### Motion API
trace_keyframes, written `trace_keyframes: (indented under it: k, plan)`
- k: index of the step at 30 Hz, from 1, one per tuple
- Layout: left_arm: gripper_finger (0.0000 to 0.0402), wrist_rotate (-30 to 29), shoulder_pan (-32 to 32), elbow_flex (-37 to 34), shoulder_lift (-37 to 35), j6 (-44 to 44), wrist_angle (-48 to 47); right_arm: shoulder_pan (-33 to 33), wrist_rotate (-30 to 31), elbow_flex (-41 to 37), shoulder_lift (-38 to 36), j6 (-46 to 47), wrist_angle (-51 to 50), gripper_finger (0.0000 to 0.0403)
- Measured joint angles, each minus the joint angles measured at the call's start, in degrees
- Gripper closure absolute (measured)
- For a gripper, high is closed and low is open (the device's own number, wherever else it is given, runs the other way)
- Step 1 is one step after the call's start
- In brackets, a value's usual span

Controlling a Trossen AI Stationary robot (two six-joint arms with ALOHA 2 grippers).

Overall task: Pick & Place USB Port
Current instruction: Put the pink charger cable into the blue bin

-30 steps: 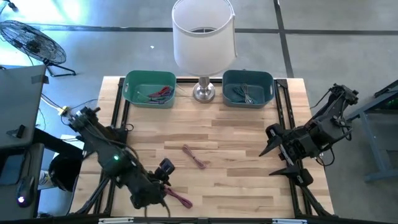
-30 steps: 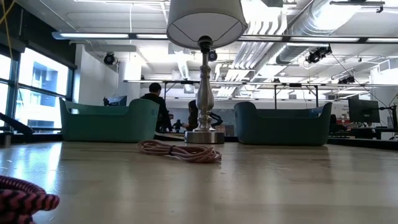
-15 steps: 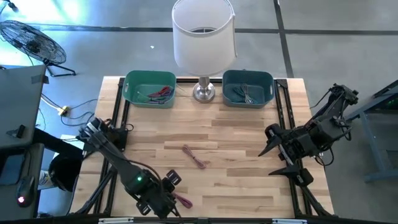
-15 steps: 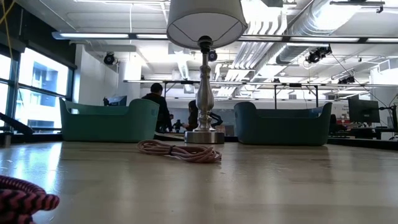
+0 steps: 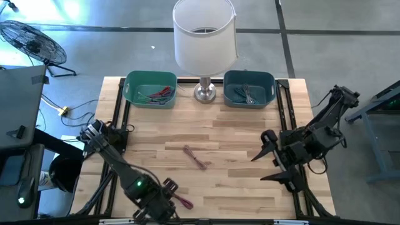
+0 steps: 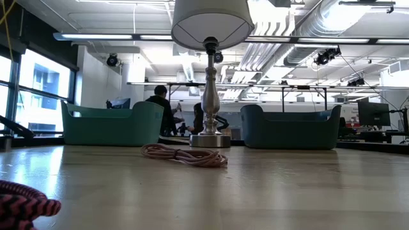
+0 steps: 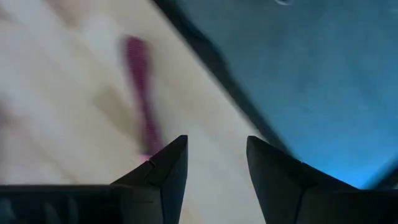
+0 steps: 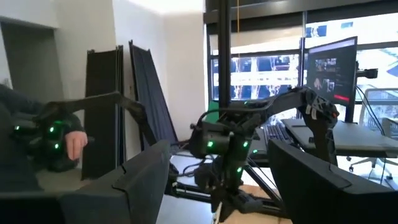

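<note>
Left gripper (image 7: 214, 163) parted and empty, well above the wooden table's (image 5: 237, 134) near edge, just beside a pink cable (image 5: 182, 200). Right gripper (image 5: 265, 159) spread wide, empty, above the right side. Second pink cable (image 5: 195, 157) mid-table. Beyond: lamp (image 5: 204, 37), two teal bins (image 5: 150, 89), people in the room (image 6: 160, 105).

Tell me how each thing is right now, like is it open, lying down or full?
Left hand: open, empty, above the front table edge beside the red cable.
Right hand: open, empty, raised.
Pink cable: lying loose mid-table.
Green bin: holds cables.
Blue bin: holds cables.
Lamp: upright.
</note>
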Motion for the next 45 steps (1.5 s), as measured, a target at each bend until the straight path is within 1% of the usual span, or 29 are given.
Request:
trace_keyframes:
  k: [2,5,8,13,16,19,23,25,30,32,39,45]
  plan:
    - [0.0241,2.1,-1.5,-0.1,0.7,-2.2,-0.2,0.5,0.9,0.0,1.4,0.0,3.0,0.0142]
    - [0.0241,1.5,-3.3,-0.1,1.8,-3.4,0.7,1.5,1.3,0.0,3.0,0.0,7.1,0.0142]
    - [0.0241,-2.7,-4.1,-0.1,3.2,-3.6,1.5,2.3,1.4,0.0,4.1,0.0,10.1,0.0142]
    - [0.0241,-12.2,-2.9,0.0,5.4,-8.4,1.7,4.1,0.7,0.0,4.2,-0.1,9.7,0.0142]
    - [0.0241,-14.1,-1.4,0.0,7.4,-12.4,2.2,4.9,-1.1,0.0,3.6,-2.2,9.4,0.0142]
    - [0.0241,-13.3,0.1,0.0,9.7,-13.9,2.8,5.2,-4.1,0.0,2.8,-1.5,8.2,0.0142]
    - [0.0241,-12.2,2.1,0.0,12.1,-13.9,3.2,6.2,-7.0,0.0,1.9,2.2,5.4,0.0142]
    - [0.0241,-11.9,3.2,0.0,13.2,-13.9,3.6,7.0,-7.2,0.0,1.9,2.2,4.0,0.0142]
    - [0.0241,-7.7,5.5,0.0,14.5,-13.5,5.0,8.3,-7.2,0.0,2.0,2.3,2.8,0.0142]
    - [0.0241,-6.9,6.0,0.0,14.7,-13.5,5.1,8.5,-8.1,0.0,1.9,2.3,2.5,0.0142]
    - [0.0241,-4.9,6.2,0.0,14.7,-13.5,5.6,8.7,-9.6,0.0,1.9,2.4,1.1,0.0142]
    - [0.0241,-5.1,6.2,-0.5,14.7,-14.0,6.1,8.9,-9.8,0.0,1.9,2.4,-0.1,0.0142]
